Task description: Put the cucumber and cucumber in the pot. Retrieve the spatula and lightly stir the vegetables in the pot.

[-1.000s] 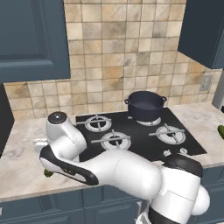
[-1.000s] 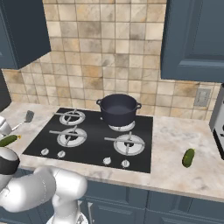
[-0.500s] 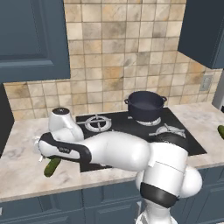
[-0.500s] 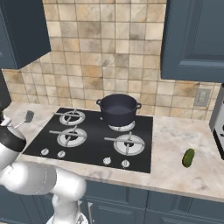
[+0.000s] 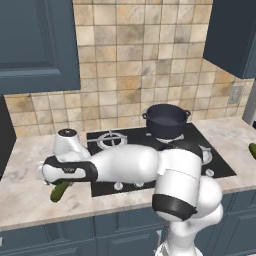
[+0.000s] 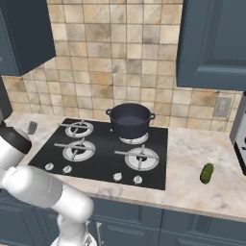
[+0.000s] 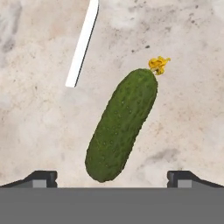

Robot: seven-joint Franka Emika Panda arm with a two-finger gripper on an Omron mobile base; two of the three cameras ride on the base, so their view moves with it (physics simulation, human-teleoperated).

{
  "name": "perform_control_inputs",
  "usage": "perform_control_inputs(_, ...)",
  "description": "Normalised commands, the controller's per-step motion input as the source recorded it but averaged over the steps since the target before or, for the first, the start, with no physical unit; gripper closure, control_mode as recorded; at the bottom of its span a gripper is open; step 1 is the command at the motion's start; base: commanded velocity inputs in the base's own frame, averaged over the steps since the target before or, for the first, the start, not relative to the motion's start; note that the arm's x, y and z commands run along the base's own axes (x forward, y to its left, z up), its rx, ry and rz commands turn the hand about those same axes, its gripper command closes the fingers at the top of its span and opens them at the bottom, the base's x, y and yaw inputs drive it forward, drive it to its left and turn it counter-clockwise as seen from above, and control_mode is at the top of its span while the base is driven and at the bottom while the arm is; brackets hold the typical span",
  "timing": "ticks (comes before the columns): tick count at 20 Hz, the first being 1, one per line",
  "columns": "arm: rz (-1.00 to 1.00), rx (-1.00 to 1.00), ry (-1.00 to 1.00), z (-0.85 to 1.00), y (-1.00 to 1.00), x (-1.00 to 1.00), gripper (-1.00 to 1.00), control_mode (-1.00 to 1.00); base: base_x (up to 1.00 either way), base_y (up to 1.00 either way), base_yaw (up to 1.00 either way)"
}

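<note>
Reaching for the first cucumber point(image 7: 121, 129) on the counter point(image 7: 188, 109) left of the stove, gripper point(image 7: 112, 177) open above it, empty; next: descend, straddle, close, carry to pot point(image 5: 166, 120).

Beige tiled backsplash point(image 6: 115, 57), dark blue cabinets point(image 6: 214, 43), a black cooktop point(image 6: 96, 149) set into the marbled worktop point(image 6: 192, 187).

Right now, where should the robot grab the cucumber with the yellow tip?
Probably around its thick middle, coming straight down from above. The cucumber lies flat on the counter, slanted between the open gripper tips, so the hand may need a slight turn to close across it.
</note>
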Motion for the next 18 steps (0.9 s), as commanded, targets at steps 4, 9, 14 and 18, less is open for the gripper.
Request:
perform_control_inputs(4, 0.01, -0.01, 0.0, -0.27, 0.06, 0.03, -1.0, -1.0, 0.0, 0.0, 0.0)
perform_control_inputs(9, 0.0, -0.03, 0.0, -0.28, 0.0, 0.04, -1.0, -1.0, 0.0, 0.0, 0.0)
perform_control_inputs(14, 0.0, -0.01, 0.0, -0.25, 0.01, 0.13, -1.0, -1.0, 0.0, 0.0, 0.0)
perform_control_inputs(18, 0.0, 0.0, 0.0, -0.19, 0.03, 0.18, -1.0, -1.0, 0.0, 0.0, 0.0)
